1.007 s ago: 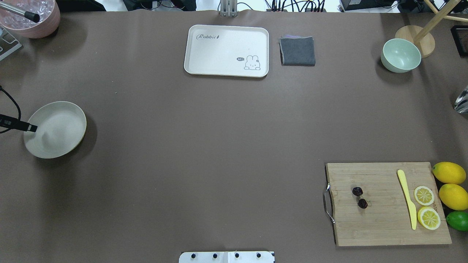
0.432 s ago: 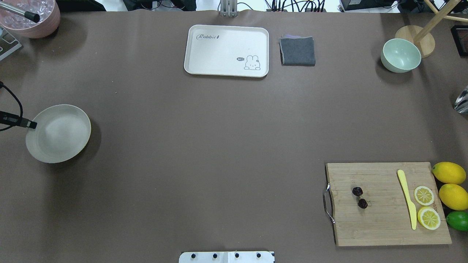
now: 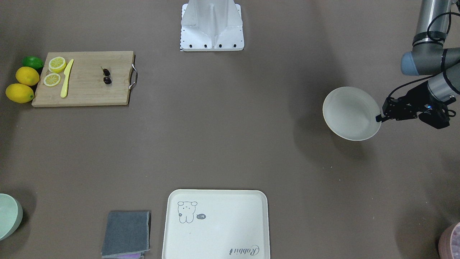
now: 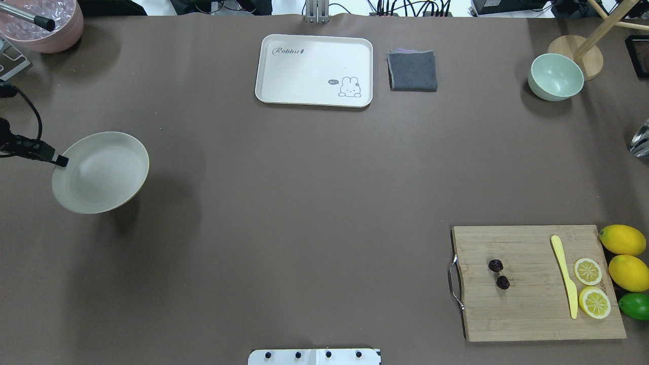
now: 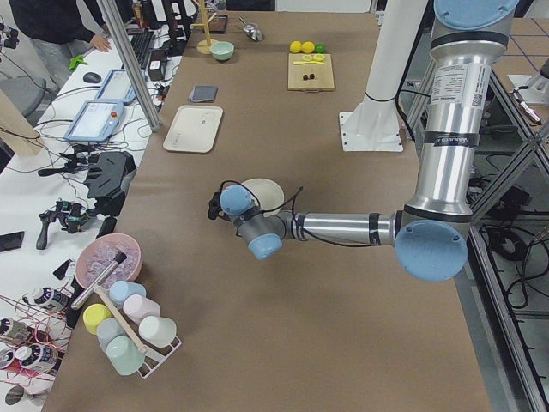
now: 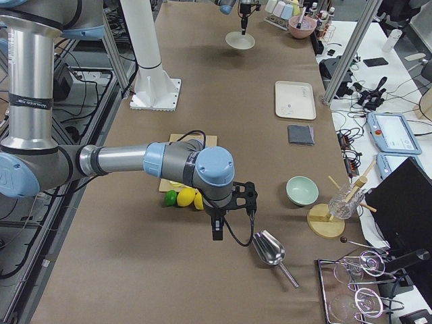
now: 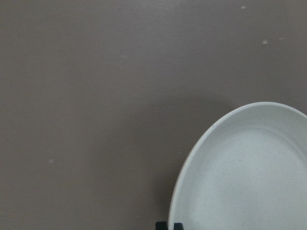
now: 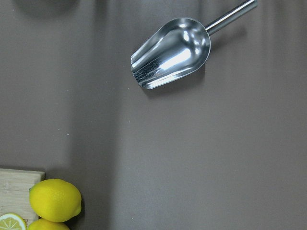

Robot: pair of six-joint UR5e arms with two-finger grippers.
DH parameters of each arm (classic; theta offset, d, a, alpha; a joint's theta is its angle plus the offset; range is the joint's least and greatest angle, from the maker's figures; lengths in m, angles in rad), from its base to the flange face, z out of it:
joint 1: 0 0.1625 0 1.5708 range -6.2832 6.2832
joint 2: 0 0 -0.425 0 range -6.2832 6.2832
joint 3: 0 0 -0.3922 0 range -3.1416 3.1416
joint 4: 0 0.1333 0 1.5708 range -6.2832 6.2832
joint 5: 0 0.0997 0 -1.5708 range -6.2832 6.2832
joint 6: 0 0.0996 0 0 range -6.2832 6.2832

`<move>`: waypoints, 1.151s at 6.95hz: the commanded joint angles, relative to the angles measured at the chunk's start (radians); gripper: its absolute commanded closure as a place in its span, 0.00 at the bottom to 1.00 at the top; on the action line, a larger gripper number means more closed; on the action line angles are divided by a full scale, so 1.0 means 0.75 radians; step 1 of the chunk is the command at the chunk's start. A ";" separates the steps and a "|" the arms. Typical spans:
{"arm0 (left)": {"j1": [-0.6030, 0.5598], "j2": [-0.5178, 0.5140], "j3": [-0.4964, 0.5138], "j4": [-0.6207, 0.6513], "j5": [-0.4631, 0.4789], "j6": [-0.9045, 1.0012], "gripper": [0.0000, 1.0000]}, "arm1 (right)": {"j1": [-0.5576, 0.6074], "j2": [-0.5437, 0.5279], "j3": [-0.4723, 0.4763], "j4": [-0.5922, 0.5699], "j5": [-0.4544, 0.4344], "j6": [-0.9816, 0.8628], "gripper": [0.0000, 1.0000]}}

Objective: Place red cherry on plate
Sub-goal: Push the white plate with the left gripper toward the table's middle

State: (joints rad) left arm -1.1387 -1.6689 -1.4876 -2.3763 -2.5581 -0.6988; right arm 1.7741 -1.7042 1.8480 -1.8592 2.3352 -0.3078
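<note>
The red cherry (image 4: 503, 282) is a pair of very small dark fruits, and it lies on the cutting board (image 4: 532, 314) near the handle end, on the robot's right side of the table (image 4: 304, 203). You should expect it to be very light, round and smooth, so it can roll or slip out if the fingers close off centre. I think the best hold is across the body of one fruit, or at the stems, though in these views the stems are too thin to judge well. A soft squeeze should be enough; a hard one may push it away. The plate (image 4: 101, 175) is well apart from it, on the left side, where the left gripper (image 4: 60, 161) has its jaws closed on the rim. The shadow falls off to one side, which suggests to me that the plate is lifted from the surface. It looks stiff and light, but held at one edge only it may tilt. The right gripper (image 6: 216, 229) hangs over the table between the lemons (image 4: 622, 240) and a metal scoop (image 8: 172, 52); whether its jaws are wide or narrow I cannot tell. The brown cover is flat and matt. On the board the yellow knife (image 4: 565, 274) lies well aside from the cherry, and the tray (image 4: 314, 66) sits at the far edge, away from the line between board and plate.
</note>
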 commanded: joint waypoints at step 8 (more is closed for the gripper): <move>0.732 -0.556 -0.316 0.575 0.757 -0.896 1.00 | 0.046 -0.006 0.001 -0.002 -0.005 -0.001 0.00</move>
State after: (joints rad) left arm -0.6840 -2.0363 -1.7255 -1.9818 -2.0889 -1.3064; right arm 1.8064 -1.7087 1.8498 -1.8606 2.3317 -0.3083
